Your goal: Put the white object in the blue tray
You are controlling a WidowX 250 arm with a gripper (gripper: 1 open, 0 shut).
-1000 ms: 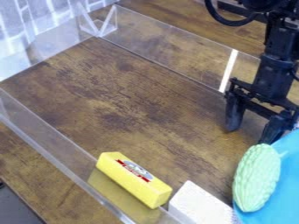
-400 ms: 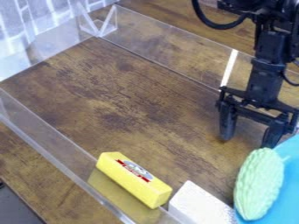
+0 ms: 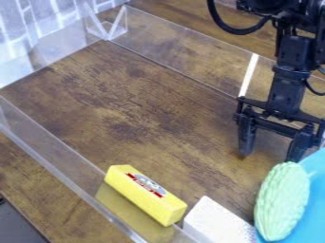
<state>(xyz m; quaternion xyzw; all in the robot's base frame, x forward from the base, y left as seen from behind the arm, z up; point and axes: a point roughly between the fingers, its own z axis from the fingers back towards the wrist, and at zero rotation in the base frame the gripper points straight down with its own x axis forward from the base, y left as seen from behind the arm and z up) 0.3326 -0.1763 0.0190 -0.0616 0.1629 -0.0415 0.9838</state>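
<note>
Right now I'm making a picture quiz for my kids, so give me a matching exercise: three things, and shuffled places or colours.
1. Yellow bar
2. White block
3. Green ribbed oval

A. Partly over the blue tray
B. Farthest left of the three, with a label
C. Between the other two

Pairs: 1-B, 2-C, 3-A

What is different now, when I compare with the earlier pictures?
The tool has moved a little to the left and down in the picture since the first one. Nothing was taken hold of or let go. The white block and the yellow bar stayed as they were, but the green oval and the blue tray shifted a little down in the picture.
</note>
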